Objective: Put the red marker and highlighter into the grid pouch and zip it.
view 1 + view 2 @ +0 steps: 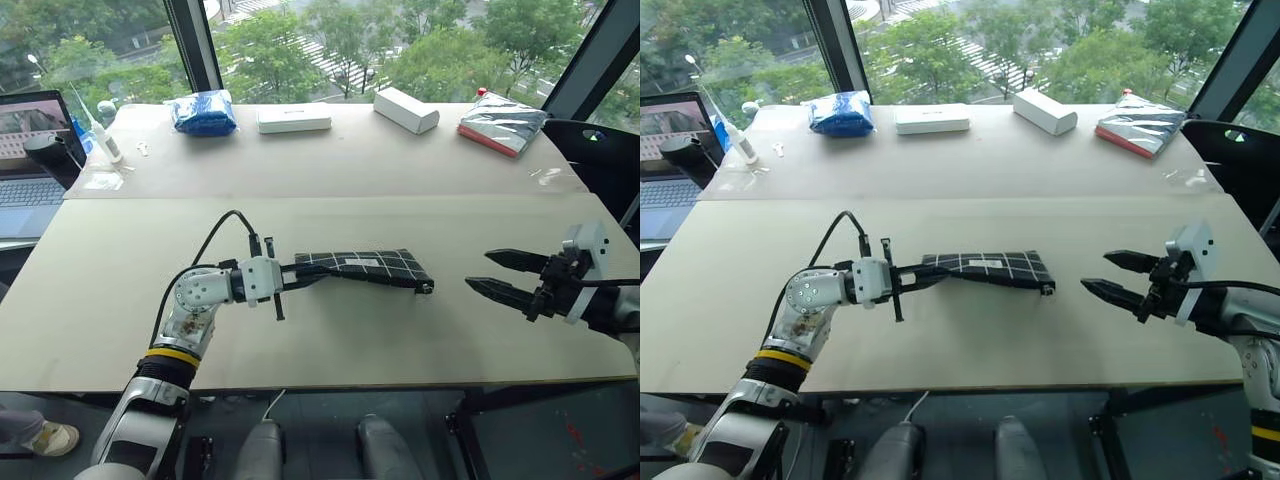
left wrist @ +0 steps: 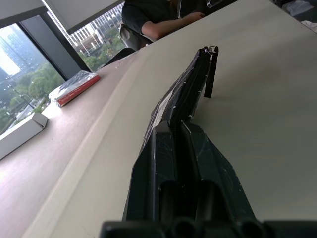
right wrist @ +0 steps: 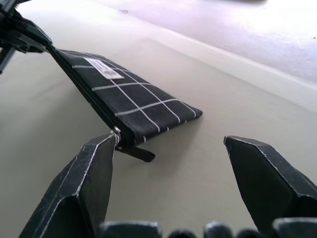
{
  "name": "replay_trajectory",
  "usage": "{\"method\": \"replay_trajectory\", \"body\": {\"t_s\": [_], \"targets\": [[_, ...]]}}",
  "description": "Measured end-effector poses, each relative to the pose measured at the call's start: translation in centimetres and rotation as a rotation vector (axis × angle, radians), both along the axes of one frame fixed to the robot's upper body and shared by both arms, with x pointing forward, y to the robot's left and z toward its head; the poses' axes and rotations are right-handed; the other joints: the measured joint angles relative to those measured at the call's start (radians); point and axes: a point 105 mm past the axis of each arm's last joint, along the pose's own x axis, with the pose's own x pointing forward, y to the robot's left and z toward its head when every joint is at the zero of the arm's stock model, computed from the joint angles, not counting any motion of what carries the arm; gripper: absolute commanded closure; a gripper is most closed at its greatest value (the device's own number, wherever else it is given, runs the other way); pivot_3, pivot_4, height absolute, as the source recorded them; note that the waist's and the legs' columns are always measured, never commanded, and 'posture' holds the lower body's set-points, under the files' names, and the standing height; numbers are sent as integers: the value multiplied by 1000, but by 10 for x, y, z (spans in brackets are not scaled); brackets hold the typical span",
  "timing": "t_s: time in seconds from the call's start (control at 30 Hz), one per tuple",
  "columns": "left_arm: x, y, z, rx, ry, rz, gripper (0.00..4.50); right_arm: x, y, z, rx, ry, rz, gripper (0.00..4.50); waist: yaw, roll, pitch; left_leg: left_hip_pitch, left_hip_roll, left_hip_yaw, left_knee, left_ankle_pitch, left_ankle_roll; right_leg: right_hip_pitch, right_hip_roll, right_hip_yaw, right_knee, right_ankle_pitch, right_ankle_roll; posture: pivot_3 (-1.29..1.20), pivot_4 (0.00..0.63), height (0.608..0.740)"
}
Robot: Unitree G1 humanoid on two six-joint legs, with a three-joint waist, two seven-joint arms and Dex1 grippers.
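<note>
The grid pouch (image 1: 365, 266), black with thin white lines and a small white label, is held in the air above the middle of the table, its zipper pull strap (image 3: 136, 152) at the right end. My left gripper (image 1: 303, 271) is shut on the pouch's left end (image 2: 185, 91) and holds that end well off the table. My right gripper (image 1: 480, 270) hovers open a short way to the right of the pouch, touching nothing. Its two fingers (image 3: 84, 183) stand wide apart, pointing at the zipper end. The red marker and the highlighter are out of view.
Along the table's far side sit a blue packet (image 1: 204, 113), two white boxes (image 1: 293, 120) (image 1: 406, 108) and a silver and red packet (image 1: 502, 125). A laptop (image 1: 30, 150) and a small bottle (image 1: 103, 140) are at far left. A person (image 2: 158, 20) sits beyond the table.
</note>
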Motion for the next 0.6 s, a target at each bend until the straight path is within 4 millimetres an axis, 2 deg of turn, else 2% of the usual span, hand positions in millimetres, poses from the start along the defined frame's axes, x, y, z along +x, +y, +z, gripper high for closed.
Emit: {"method": "replay_trajectory", "body": {"t_s": [0.03, 0.07, 0.2, 0.33, 0.47, 0.6], "targets": [[1, -2, -4, 4, 18, -4, 3676, -1, 2, 0, -4, 1, -1, 566, 1, 0, 0, 0, 0, 0, 0, 0, 0, 0, 0, 0, 0, 0, 0, 0, 150, 740], [1, -3, -8, 7, 43, -13, 3525, -1, 2, -1, -4, 2, -5, 566, 2, 0, 0, 0, 0, 0, 0, 0, 0, 0, 0, 0, 0, 0, 0, 0, 150, 740], [-10, -4, -19, 21, 149, -79, 2042, 0, 2, -2, -2, 4, -21, 566, 2, 0, 0, 0, 0, 0, 0, 0, 0, 0, 0, 0, 0, 0, 0, 0, 150, 740], [-8, -6, -15, -26, 199, -37, 646, 4, 3, -2, 3, 4, -23, 566, 2, 0, 0, 0, 0, 0, 1, 0, 0, 0, 0, 0, 1, 0, 0, 0, 150, 740], [-13, 3, 0, -161, 362, 41, 646, 12, 3, -4, 17, 22, -21, 566, -3, 0, 0, 0, 0, 0, 0, 0, 0, 0, 0, 0, 1, 0, 0, 0, 150, 740], [-10, 40, 0, -269, 552, 281, 646, 17, 0, -13, 21, 55, -25, 566, -5, 0, 0, 1, 1, -1, 0, 0, 0, -1, 0, 0, 3, 0, 0, 0, 150, 740]]}}
